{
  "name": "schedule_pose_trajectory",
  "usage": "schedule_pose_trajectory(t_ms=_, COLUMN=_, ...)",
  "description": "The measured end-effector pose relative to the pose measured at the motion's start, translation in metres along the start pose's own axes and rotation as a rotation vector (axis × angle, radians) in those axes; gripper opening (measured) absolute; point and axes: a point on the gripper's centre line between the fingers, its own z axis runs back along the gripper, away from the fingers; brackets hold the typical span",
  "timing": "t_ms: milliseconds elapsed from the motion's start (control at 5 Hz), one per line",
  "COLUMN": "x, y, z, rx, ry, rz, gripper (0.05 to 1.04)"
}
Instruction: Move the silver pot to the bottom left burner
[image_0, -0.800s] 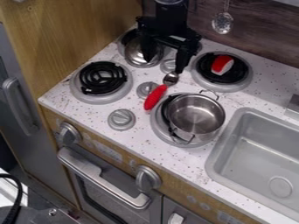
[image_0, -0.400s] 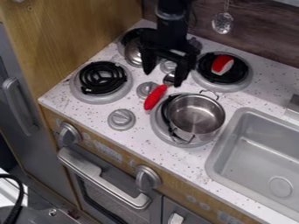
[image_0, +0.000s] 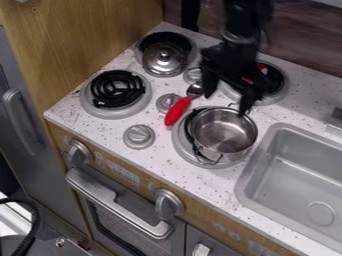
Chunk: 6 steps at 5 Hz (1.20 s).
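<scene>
"Since the earlier frame, the pincer (image_0: 227, 104) has moved to the right and lower in the view, near the far rim of the silver pot (image_0: 224, 131). The pot has kept its place."

"And how does the pincer stand?"

"It is well open, with nothing held between its two fingers. The pot sits on the bottom right burner (image_0: 180, 143), not quite in its middle."

"What can go wrong, in your opinion?"

"One fingertip is very near to the rim. If the pincer goes down without correction, it may press on the metal and push or tip the pot, instead of taking its wall."

"And afterwards?"

"A hold on one side only could let the pot hang tilted. Also, the red-handled spoon (image_0: 178, 111) lies just beside it, towards the bottom left burner (image_0: 117, 89). If the lift is too low, the pot may drag this spoon or hit the small knob (image_0: 167, 102)."
</scene>
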Motion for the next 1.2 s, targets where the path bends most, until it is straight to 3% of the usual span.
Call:
schedule_pose_trajectory(t_ms=200, x=0.007, y=-0.032, z=-0.017, rx=-0.036, ry=-0.007, rz=-0.045, gripper=0.995)
schedule_pose_trajectory(t_ms=400, x=0.019, y=-0.043, z=-0.046, rx=-0.013, ry=-0.003, rz=-0.050, gripper=0.995)
schedule_pose_trajectory(t_ms=600, x=0.034, y=-0.040, z=-0.053, rx=0.018, ry=-0.023, rz=-0.025, gripper=0.995)
schedule_pose_trajectory(t_ms=1200, x=0.048, y=-0.035, z=-0.077, rx=0.001, ry=0.014, rz=-0.005, gripper=0.996)
